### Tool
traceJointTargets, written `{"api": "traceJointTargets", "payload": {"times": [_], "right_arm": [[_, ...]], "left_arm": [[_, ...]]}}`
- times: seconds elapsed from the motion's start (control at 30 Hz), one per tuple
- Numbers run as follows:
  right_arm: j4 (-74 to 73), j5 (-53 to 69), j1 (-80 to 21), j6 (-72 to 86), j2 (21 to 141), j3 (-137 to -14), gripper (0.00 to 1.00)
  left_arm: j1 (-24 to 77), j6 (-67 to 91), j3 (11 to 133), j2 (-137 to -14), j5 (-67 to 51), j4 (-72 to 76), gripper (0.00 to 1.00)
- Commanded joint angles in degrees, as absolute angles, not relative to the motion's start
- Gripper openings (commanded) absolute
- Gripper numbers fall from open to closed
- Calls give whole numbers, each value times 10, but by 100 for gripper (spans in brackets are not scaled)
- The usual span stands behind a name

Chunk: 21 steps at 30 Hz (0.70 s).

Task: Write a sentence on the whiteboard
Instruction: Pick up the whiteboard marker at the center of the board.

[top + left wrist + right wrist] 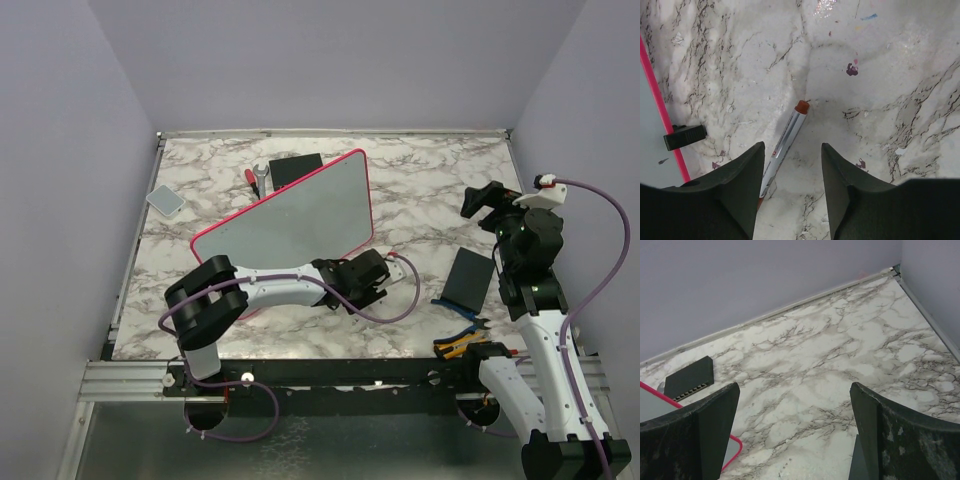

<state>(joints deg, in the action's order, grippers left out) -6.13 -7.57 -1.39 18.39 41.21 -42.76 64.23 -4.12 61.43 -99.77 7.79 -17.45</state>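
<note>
The whiteboard (290, 215), pale grey with a pink-red frame, lies tilted across the middle of the table. Its face looks blank from above, so the sentence is not in view. The left wrist view shows the whiteboard's edge (649, 125) with a black foot (685, 136). A white marker with a red cap (789, 140) lies on the marble just right of the board. My left gripper (792, 150) hangs low over it, half closed; the marker's near end lies against the left finger with a gap to the right one. My right gripper (795, 390) stands open and empty over bare marble at the right (483, 205).
A black box (297, 167), a wrench (259, 176) and a small grey pad (166, 199) lie behind and left of the board. A dark pad (468, 280) and pliers (460, 342) sit by the right arm. Ink stains (852, 69) mark the marble.
</note>
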Motion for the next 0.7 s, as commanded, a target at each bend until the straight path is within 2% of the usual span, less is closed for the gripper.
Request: {"api": "traceJointTargets", "payload": {"times": [0.0,0.5,0.67], "right_arm": [[-61,-62,-11,183,411,-423,95],[-63,-61,-11,183,403,-423,95],[-63,-59,-12,184,404,-422,95]], "left_arm": [[642,-39,635,-1017,62,-188,48],[642,-13,642,-1039,97,-191,34],[643,16,651,-1045,106,-187,18]]}}
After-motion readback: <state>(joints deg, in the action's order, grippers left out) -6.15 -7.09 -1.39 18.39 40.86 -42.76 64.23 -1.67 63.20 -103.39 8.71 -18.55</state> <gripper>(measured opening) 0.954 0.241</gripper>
